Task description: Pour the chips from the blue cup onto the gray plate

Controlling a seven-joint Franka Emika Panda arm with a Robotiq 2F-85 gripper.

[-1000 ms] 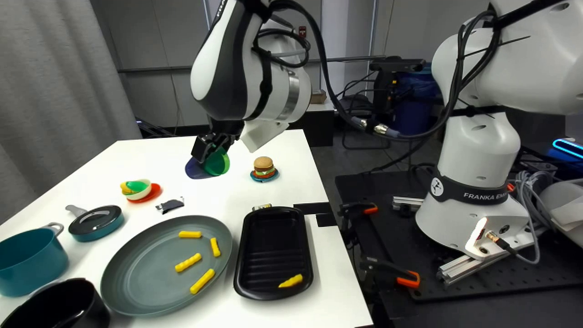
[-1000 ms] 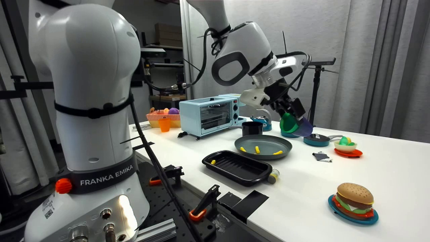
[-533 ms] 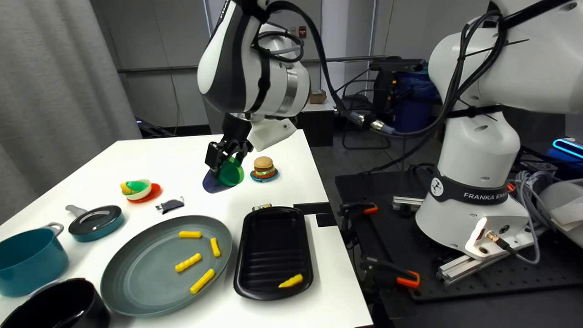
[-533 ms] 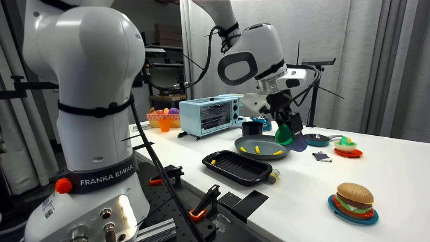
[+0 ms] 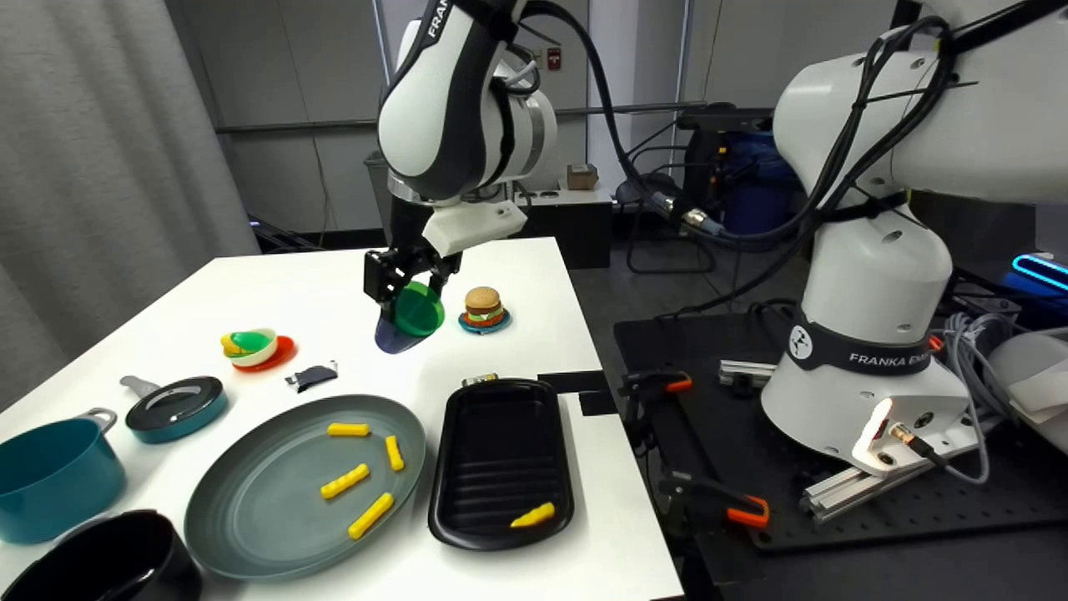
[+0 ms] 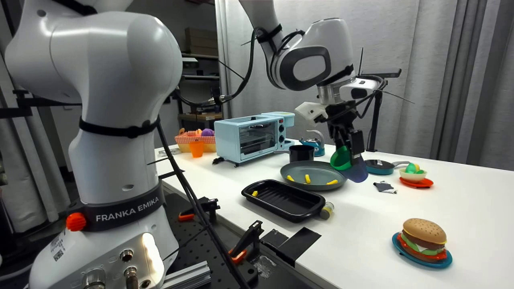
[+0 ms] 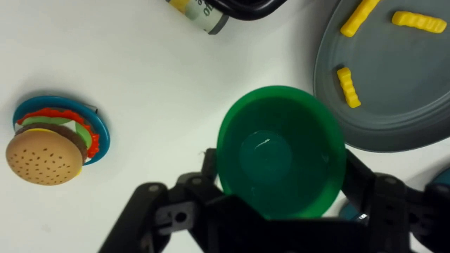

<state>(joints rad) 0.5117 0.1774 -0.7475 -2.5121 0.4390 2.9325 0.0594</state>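
My gripper [image 5: 410,288] is shut on the blue cup [image 5: 397,335], which looks green inside and blue to violet outside. In the wrist view its fingers [image 7: 357,170] press on opposite sides of the cup [image 7: 281,196], and no chips show inside. The cup hangs tilted above the table, off the plate's edge, with its mouth towards the wrist camera. Several yellow chips [image 5: 344,482] lie on the gray plate [image 5: 259,509]. One more chip [image 5: 532,515] is in the black tray beside it. In an exterior view the cup [image 6: 356,171] covers part of the plate's rim.
The black tray [image 5: 501,442] adjoins the plate, with a small jar [image 6: 327,210] at its end. A toy burger [image 6: 423,237] sits on a blue saucer. Also on the table are a torn packet [image 5: 312,376], a lidded pan [image 5: 177,409], pots [image 5: 54,476] and a toy oven [image 6: 257,136].
The cup, still gripped, has moved lower and away from the table's far side, then stayed nearly in place while the wrist turned more upright. The chips have not moved.
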